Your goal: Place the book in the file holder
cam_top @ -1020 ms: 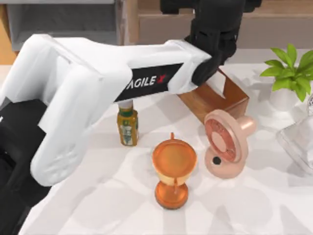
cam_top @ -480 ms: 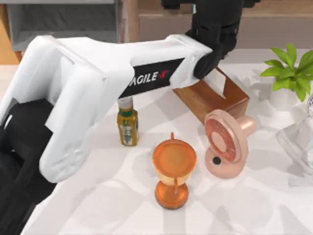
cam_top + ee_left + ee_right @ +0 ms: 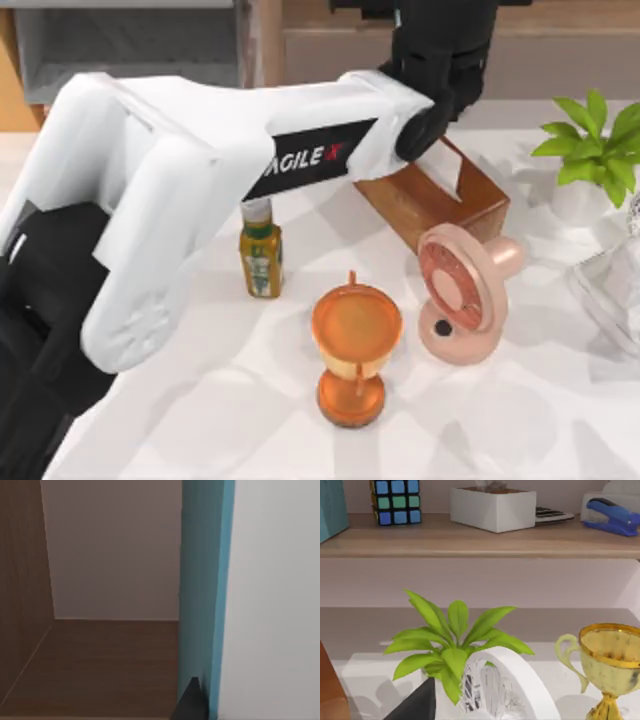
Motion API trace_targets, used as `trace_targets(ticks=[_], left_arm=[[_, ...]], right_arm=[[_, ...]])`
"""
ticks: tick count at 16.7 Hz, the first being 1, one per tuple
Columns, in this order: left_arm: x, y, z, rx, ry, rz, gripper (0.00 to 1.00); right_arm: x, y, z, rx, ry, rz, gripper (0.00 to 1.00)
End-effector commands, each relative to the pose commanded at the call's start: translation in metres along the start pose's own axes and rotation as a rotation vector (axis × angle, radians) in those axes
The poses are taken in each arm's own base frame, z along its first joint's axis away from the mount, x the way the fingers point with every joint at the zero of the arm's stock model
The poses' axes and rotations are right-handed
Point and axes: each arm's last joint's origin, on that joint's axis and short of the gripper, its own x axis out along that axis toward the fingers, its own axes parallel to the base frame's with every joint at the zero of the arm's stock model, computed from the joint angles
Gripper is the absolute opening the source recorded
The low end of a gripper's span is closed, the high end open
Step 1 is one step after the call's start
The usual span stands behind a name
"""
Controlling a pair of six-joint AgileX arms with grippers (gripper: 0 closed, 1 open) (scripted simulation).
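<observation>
The white surface [image 3: 250, 400] holds a wooden tissue box [image 3: 440, 205], a pink fan [image 3: 462, 290] and an orange trophy cup. The left arm reaches far back. Its gripper [image 3: 192, 705] grips the teal book [image 3: 202, 590], standing upright inside a wooden compartment [image 3: 100, 665].

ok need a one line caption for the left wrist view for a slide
Thin teal-blue book held upright at the left gripper's dark finger, facing a compartment with a brown wooden floor and pale back wall.
</observation>
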Motion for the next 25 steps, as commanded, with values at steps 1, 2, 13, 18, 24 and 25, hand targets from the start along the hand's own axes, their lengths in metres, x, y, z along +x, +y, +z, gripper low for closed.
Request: trace_targets(ticks=[1, 2, 13, 18, 24, 25], left_arm=[[0.000, 0.000, 0.000, 0.000, 0.000, 0.000, 0.25], [0.000, 0.000, 0.000, 0.000, 0.000, 0.000, 0.17], [-0.002, -0.002, 0.001, 0.000, -0.001, -0.004, 0.00], [-0.001, -0.002, 0.011, 0.000, -0.002, -0.004, 0.00], [-0.001, -0.002, 0.012, 0.006, 0.004, -0.003, 0.00], [-0.001, -0.002, 0.013, 0.009, 0.002, -0.007, 0.00]], right_arm=[[0.000, 0.000, 0.000, 0.000, 0.000, 0.000, 1.00], [0.000, 0.000, 0.000, 0.000, 0.000, 0.000, 1.00], [0.000, 0.000, 0.000, 0.000, 0.000, 0.000, 1.00], [0.000, 0.000, 0.000, 0.000, 0.000, 0.000, 1.00], [0.000, 0.000, 0.000, 0.000, 0.000, 0.000, 1.00], [0.000, 0.000, 0.000, 0.000, 0.000, 0.000, 1.00]])
